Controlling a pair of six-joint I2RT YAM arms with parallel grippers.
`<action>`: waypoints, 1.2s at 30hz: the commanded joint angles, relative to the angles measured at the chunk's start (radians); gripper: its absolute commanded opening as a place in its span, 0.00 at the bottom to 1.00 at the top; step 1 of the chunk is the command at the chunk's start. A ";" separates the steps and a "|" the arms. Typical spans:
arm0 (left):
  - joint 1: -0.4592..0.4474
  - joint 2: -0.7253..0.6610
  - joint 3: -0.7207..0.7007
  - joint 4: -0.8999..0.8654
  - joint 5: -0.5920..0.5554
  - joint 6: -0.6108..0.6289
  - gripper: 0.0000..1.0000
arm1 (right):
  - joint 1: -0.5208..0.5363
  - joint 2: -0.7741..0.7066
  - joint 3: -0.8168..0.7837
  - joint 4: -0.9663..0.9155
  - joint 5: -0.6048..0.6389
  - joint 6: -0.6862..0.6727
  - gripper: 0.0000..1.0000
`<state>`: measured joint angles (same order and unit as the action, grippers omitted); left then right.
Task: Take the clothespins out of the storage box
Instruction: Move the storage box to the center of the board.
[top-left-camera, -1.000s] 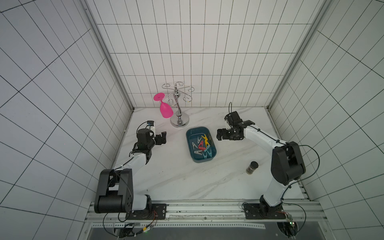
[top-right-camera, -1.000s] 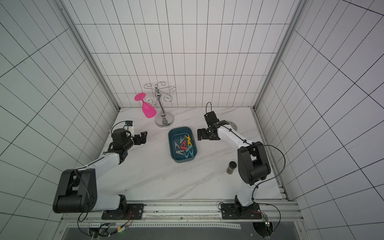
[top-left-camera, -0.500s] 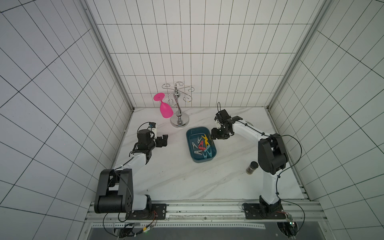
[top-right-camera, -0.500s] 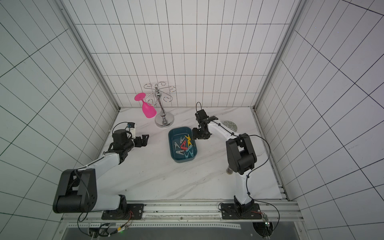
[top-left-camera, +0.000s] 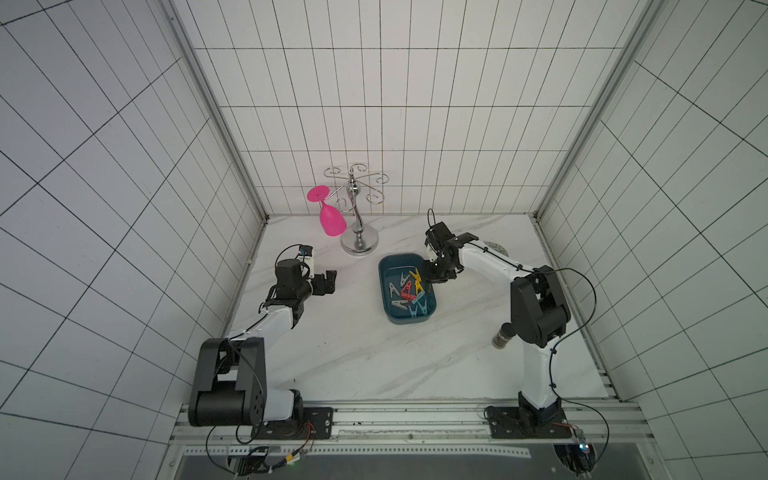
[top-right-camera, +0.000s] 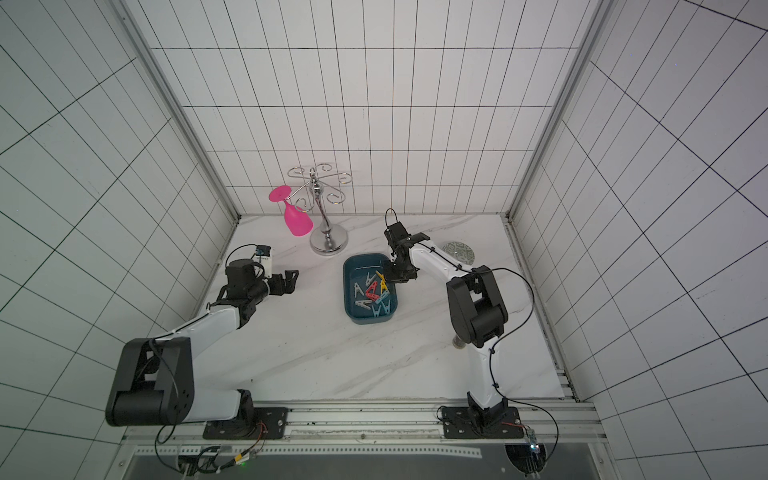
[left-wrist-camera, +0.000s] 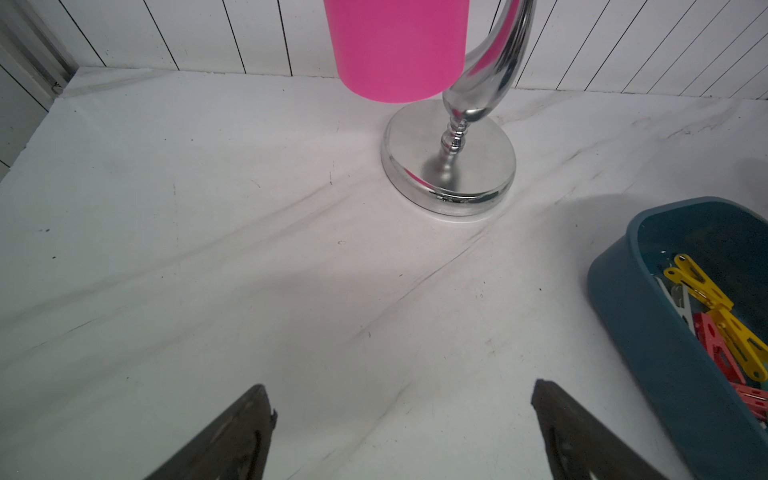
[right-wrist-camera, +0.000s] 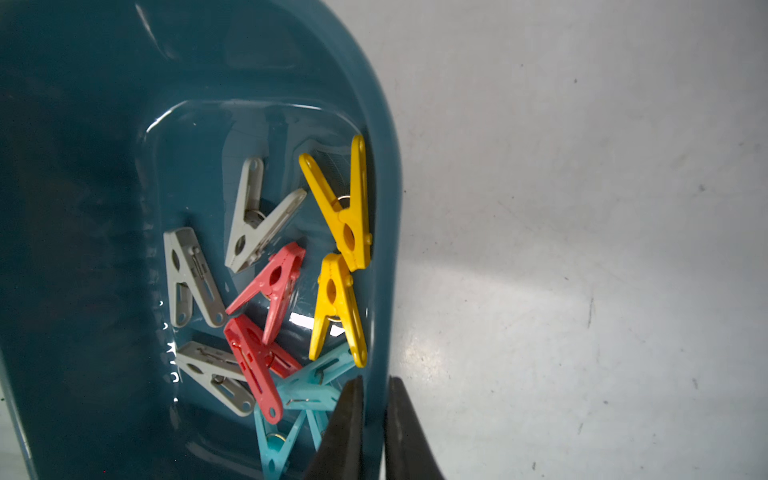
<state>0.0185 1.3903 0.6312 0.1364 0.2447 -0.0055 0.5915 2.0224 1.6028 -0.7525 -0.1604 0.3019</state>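
The storage box sits near the centre in both top views on the table, with the clothespins heaped loose inside. The right fingers are drawn close together, seemingly pinching the box's right-hand wall. The left fingers stand wide apart, empty, over bare table left of centre.

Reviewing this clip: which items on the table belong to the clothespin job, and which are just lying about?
Job: clothespins; storage box; right gripper, pinching the box's wall.
Lying about: pink goblet; chrome rack; small dark jar; patterned bowl.
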 joint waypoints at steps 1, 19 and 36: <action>-0.011 -0.037 0.025 -0.033 0.013 0.026 0.98 | 0.015 -0.076 -0.053 -0.020 0.036 0.010 0.09; -0.135 -0.130 0.023 -0.133 0.028 0.085 0.98 | 0.126 -0.575 -0.663 0.015 0.085 0.212 0.06; -0.172 -0.196 -0.028 -0.149 0.051 0.112 0.98 | 0.130 -0.720 -0.701 -0.060 0.136 0.222 0.30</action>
<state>-0.1482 1.2106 0.6071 -0.0135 0.2756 0.0883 0.7147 1.3388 0.8444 -0.7376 -0.0608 0.5476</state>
